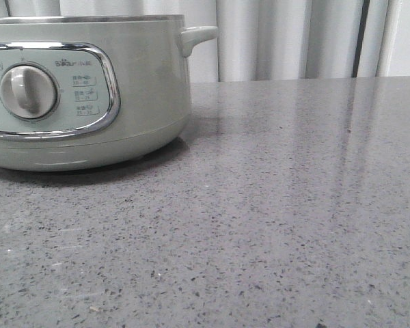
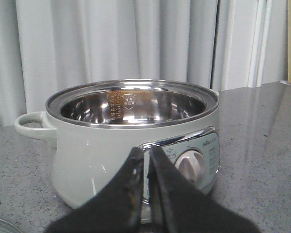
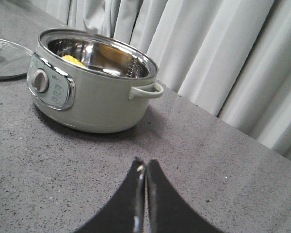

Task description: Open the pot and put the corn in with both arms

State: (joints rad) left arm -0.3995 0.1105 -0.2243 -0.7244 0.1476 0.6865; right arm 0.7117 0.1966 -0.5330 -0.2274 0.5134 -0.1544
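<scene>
Your left end effector (image 2: 146, 194) is pinched narrow and holds nothing, just in front of the pot (image 2: 131, 145); your right end effector (image 3: 145, 199) is likewise pressed together and empty, above the bare surface (image 3: 223, 165), well apart from the pot. The lid (image 3: 7, 60) lies beside the pot, and the corn (image 3: 73, 61) already sits inside. The task looks done: withdraw both arms straight, clear of the rim.

Both end effectors (image 2: 146, 194) (image 3: 146, 204): matte black, curved tapered fingers, scuffed inner edges.
</scene>
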